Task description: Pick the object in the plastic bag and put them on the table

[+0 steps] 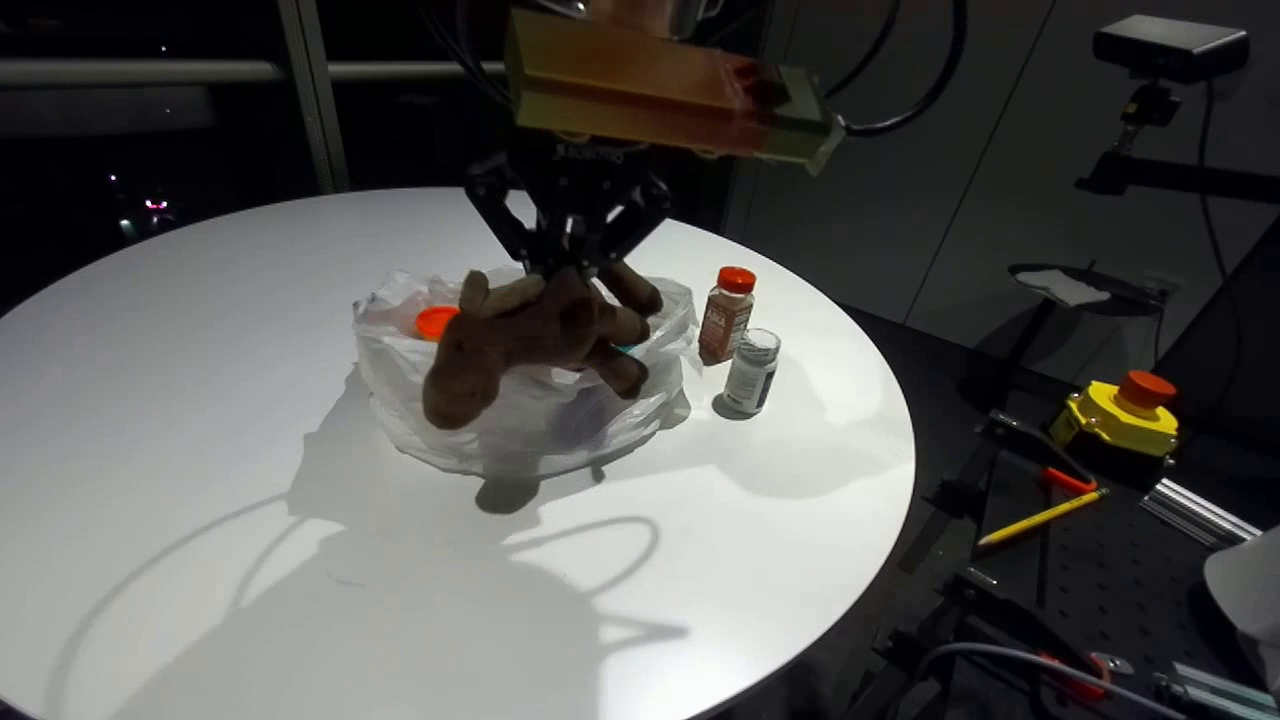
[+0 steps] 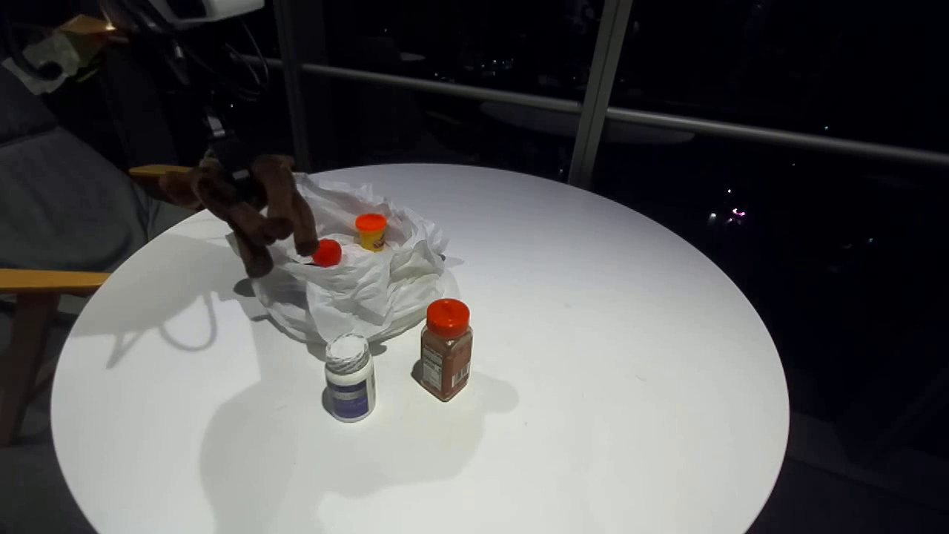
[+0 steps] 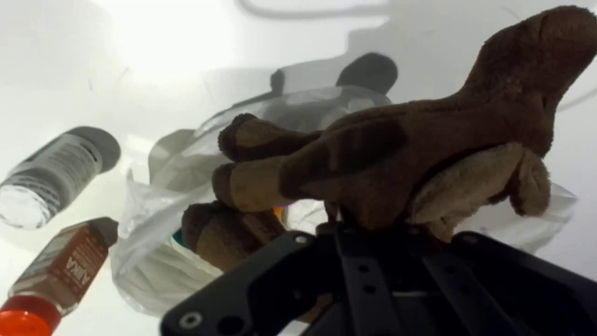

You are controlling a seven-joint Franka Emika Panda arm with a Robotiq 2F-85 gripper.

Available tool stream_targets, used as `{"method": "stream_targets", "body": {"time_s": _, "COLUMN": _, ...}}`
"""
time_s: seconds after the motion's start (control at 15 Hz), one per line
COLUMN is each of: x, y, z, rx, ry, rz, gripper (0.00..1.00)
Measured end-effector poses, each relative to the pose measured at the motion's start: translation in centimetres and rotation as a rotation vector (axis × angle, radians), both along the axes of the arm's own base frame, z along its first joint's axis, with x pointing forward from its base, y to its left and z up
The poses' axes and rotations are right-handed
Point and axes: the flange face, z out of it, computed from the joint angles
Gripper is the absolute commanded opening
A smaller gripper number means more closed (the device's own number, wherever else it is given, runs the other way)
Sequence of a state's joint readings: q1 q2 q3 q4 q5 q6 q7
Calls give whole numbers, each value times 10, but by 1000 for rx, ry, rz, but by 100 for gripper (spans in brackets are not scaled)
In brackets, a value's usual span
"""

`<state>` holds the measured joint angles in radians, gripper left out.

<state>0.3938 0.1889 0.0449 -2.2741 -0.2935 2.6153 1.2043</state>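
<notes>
My gripper point(image 1: 566, 266) is shut on a brown plush animal point(image 1: 530, 335) and holds it by the body above the plastic bag. The toy's head and legs hang down. The plush animal also shows in an exterior view point(image 2: 280, 194) and in the wrist view point(image 3: 419, 135), where the fingertips point(image 3: 368, 229) press into its back. The white plastic bag point(image 1: 480, 430) lies crumpled and open on the white round table point(image 1: 300, 600). Inside the bag point(image 2: 356, 300) are a yellow tub with an orange lid point(image 2: 371, 233) and a red round thing point(image 2: 327, 253). The toy hides part of the bag's contents.
A brown spice bottle with a red cap point(image 1: 724, 318) and a white bottle point(image 1: 751, 374) stand on the table beside the bag. Both also show in the wrist view, the spice bottle point(image 3: 63, 268) and the white bottle point(image 3: 58, 172). A wooden-armed chair point(image 2: 52, 280) stands near the table.
</notes>
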Motion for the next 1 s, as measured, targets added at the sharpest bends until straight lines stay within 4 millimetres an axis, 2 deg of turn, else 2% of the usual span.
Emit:
{"method": "stream_targets", "body": {"time_s": 0.4, "x": -8, "y": -40, "z": -59, "rx": 89, "ry": 192, "rz": -20, "gripper": 1}}
{"method": "stream_targets", "body": {"time_s": 0.6, "x": -9, "y": -51, "z": -82, "rx": 130, "ry": 254, "rz": -19, "gripper": 1}}
{"method": "stream_targets", "body": {"time_s": 0.8, "x": -20, "y": -42, "z": -97, "rx": 137, "ry": 291, "rz": 23, "gripper": 2}}
{"method": "stream_targets", "body": {"time_s": 1.0, "x": -46, "y": -11, "z": -100, "rx": 80, "ry": 288, "rz": 134, "gripper": 1}}
